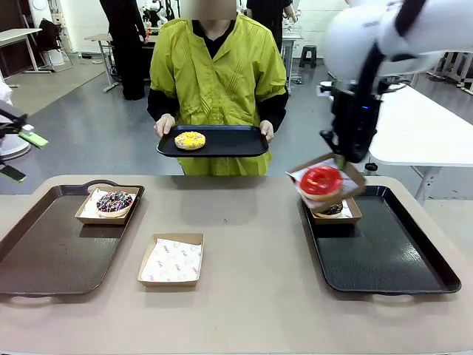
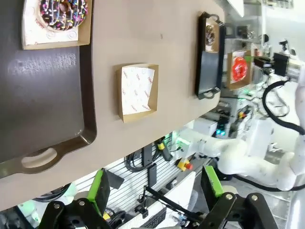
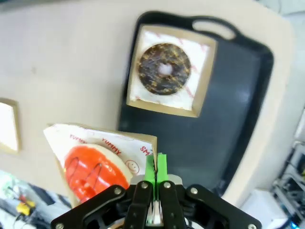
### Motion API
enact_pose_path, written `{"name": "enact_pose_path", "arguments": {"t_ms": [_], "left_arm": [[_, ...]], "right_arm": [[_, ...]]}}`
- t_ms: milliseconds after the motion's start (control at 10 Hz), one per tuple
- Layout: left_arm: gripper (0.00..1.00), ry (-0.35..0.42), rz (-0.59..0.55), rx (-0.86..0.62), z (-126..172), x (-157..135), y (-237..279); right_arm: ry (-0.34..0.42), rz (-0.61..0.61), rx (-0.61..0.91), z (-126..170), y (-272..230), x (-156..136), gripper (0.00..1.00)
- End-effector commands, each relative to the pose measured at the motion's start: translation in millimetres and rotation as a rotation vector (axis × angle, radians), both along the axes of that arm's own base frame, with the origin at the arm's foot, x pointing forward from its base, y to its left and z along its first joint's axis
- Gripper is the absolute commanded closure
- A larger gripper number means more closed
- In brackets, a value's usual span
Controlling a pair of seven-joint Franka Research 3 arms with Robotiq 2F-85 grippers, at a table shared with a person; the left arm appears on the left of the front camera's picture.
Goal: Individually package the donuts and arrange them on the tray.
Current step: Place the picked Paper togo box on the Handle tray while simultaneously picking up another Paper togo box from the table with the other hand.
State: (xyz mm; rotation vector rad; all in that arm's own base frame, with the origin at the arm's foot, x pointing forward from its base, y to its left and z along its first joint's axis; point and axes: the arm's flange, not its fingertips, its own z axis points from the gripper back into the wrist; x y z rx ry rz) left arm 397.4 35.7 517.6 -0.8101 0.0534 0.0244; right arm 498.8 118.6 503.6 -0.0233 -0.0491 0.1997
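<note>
Fingers of the right gripper (image 3: 156,167) pinch the paper-lined box (image 3: 114,132) carrying the red donut (image 3: 93,169), tilted above the chocolate donut (image 3: 164,68) at the black tray's (image 3: 238,119) eleven o'clock; the left gripper (image 2: 155,185) hangs spread

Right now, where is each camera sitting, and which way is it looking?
Front view: sits between the arms, looks across the table at the person; the right arm shows.
Left wrist view: off the table's left end, looks across the brown tray; open left fingers show.
Right wrist view: above the black tray, looking down; right fingers pinch the lifted box.
Shared: all three see the red donut.
</note>
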Motion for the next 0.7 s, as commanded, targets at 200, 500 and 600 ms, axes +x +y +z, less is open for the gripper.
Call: {"name": "enact_pose_path", "arguments": {"t_ms": [200, 500, 600], "left_arm": [[0.0, 0.05, -0.026, 0.305, -17, 16, -76], [0.0, 0.04, -0.022, 0.426, -37, 22, -122], [0.0, 0.025, -0.021, 0.46, -45, 24, -136]], "right_arm": [[-0.045, -0.105, 0.181, -41, -97, -9, 0.99], [-0.012, -0.193, 0.25, -74, -136, -34, 0.99], [0.002, -0.213, 0.248, -82, -143, -44, 0.99]]}}
